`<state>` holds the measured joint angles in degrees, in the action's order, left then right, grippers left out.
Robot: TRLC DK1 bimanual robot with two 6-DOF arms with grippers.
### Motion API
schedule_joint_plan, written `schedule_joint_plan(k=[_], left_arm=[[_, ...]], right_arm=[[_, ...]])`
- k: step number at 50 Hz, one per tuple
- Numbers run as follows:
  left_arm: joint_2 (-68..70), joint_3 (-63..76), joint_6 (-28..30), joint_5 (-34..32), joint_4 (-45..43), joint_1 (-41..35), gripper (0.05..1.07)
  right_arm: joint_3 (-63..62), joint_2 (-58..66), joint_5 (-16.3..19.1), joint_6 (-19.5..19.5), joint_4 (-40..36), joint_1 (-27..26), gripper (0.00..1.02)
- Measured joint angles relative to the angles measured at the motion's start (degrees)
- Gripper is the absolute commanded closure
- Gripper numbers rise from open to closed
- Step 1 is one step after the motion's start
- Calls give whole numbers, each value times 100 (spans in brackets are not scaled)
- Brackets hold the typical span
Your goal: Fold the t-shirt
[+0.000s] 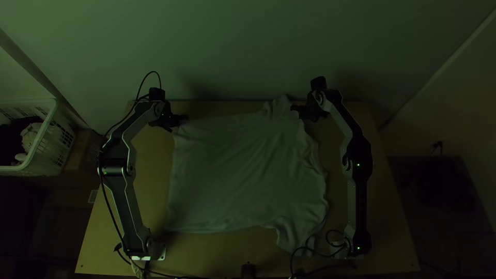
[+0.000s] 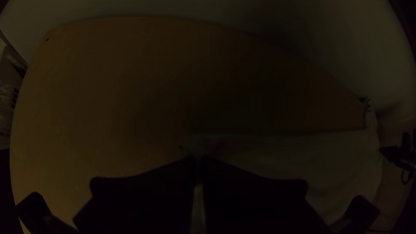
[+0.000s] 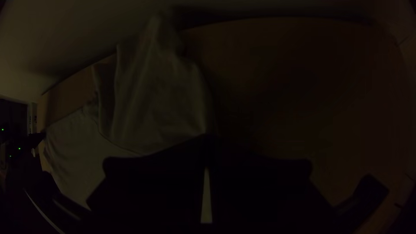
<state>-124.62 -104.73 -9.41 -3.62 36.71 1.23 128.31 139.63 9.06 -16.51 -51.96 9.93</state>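
The light wooden table point(image 1: 147, 206) carries the t-shirt point(image 1: 240, 173), spread nearly flat and unfolded across its middle, with its long axis running roughly from the table's left edge to its right edge. The straight hem end lies toward the left edge; the ruffled shoulder end lies toward the right. Only the far sleeve reaches the table's far edge.

The left arm point(image 1: 124, 199) and right arm point(image 1: 357, 201) flank the shirt lengthwise, each reaching toward the far edge. The left arm is nearer the hem, the right arm nearer the shoulders.

At the shoulder end, the near sleeve point(image 1: 293, 235) points down to the table's near edge, and the far sleeve point(image 1: 280, 107) points up to the far edge, rumpled.

The left gripper point(image 2: 197, 159) is drawn together at the far hem corner, with a bit of cloth seemingly nipped at its tips. The right gripper point(image 3: 208, 137) is likewise narrow, apparently pinching the far sleeve on its side toward the table's right edge.

So the body lies from both grippers toward the near edge, and the line between them runs almost parallel to the long axis. I judge the next step to be a lengthwise fold, far side over near side. Both should travel together; if one lags, the crease will probably slant, and the thin sleeve grip could slip.
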Motion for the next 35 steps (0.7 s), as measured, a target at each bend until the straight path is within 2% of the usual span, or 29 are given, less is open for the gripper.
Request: schedule_joint_plan(k=[35], left_arm=[[446,144,4,-136,31,341,105]], right_arm=[[-11,-48,92,26,-129,-275,100]])
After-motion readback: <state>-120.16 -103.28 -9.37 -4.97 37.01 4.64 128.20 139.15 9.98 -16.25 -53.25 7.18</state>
